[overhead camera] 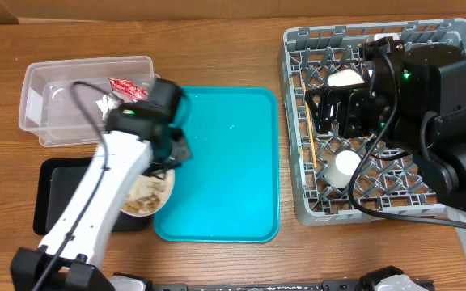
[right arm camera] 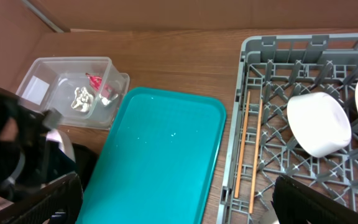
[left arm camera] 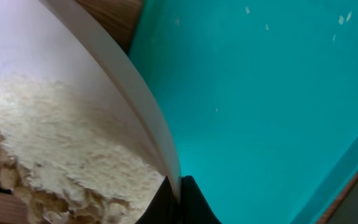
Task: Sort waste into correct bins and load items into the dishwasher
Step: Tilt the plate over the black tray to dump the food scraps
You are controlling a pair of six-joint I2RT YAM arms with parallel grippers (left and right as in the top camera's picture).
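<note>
left gripper clamped on crumb-laden plate; right gripper apart above rack

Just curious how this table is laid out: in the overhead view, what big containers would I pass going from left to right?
First the clear plastic rectangular tub → flat teal rectangular tray → square grey plastic dish rack with upright pegs.

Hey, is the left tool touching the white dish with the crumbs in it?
Touching. In the left wrist view the rim of the white dish runs down between the dark fingers of the left tool, shut on it.
</note>
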